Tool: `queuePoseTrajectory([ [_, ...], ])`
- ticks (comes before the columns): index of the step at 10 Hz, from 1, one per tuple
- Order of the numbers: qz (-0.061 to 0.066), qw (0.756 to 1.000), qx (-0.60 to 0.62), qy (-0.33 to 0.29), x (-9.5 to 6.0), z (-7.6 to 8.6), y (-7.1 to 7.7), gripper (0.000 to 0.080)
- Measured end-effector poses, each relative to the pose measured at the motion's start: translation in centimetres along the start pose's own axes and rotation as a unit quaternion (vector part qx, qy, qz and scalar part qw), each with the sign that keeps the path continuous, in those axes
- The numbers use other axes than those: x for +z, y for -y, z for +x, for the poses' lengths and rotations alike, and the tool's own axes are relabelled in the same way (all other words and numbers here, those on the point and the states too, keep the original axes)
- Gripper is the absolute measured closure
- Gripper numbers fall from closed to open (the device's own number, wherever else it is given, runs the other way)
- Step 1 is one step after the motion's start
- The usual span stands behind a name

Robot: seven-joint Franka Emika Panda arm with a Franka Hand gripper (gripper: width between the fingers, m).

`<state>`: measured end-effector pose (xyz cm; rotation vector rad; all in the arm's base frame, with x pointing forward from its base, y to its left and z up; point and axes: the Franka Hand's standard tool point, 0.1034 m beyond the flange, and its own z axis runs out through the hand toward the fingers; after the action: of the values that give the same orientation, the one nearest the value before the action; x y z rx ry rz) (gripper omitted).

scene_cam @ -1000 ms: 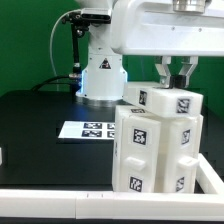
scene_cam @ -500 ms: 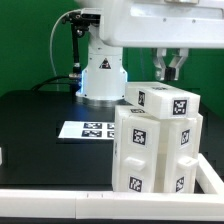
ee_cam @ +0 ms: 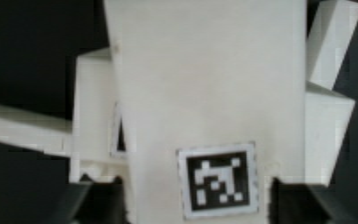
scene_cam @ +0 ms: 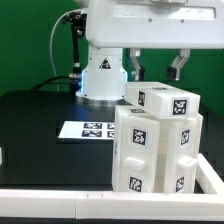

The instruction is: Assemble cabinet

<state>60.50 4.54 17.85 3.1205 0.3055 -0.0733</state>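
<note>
The white cabinet (scene_cam: 155, 145) stands upright on the black table at the exterior view's front right, with square tags on its faces. A white block (scene_cam: 165, 100) with tags sits on top of it. My gripper (scene_cam: 157, 68) hangs just above this top, partly open, with one finger (scene_cam: 135, 66) on each side and nothing held. In the wrist view the long white top block (ee_cam: 202, 90) with one tag (ee_cam: 215, 180) lies between my dark fingers (ee_cam: 83, 200); the gripper (ee_cam: 202, 205) straddles it without gripping.
The marker board (scene_cam: 92, 129) lies flat on the black table behind the cabinet. The robot base (scene_cam: 100, 78) stands at the back. A white rail (scene_cam: 60, 200) runs along the front edge. A small white piece (scene_cam: 2, 155) shows at the left edge.
My fingers were partly open at the cabinet's top; they have opened wider and the hand has risen a little. The cabinet has not moved.
</note>
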Motion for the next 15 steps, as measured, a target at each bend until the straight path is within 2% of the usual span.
queuePoseTrajectory([
  [1, 0.0, 1.0, 0.006, 0.001, 0.1, 0.0, 0.3, 0.0374],
  [2, 0.0, 1.0, 0.009, 0.001, 0.2, 0.1, 0.5, 0.0173],
  [3, 0.0, 1.0, 0.011, -0.002, 0.3, 0.2, 0.9, 0.0059],
  [4, -0.002, 1.0, 0.011, -0.004, 0.5, 0.2, 0.8, 0.0059],
  [5, -0.004, 1.0, 0.013, -0.009, 0.8, 0.2, 0.5, 0.0012],
  [6, -0.007, 1.0, 0.015, -0.012, 1.2, 0.2, 0.3, 0.0003],
  [8, -0.011, 0.999, 0.033, -0.022, 1.9, 0.2, 0.5, 0.0003],
  [10, -0.012, 0.999, 0.04, -0.023, 1.9, 0.2, 0.3, 0.0003],
  [11, -0.01, 0.997, 0.069, -0.023, 1.9, 0.2, 0.3, 0.0083],
  [12, -0.009, 0.992, 0.121, -0.024, 1.9, 0.2, 0.3, 0.0252],
  [15, -0.006, 0.971, 0.237, -0.025, 1.9, 0.2, 0.3, 0.0248],
])
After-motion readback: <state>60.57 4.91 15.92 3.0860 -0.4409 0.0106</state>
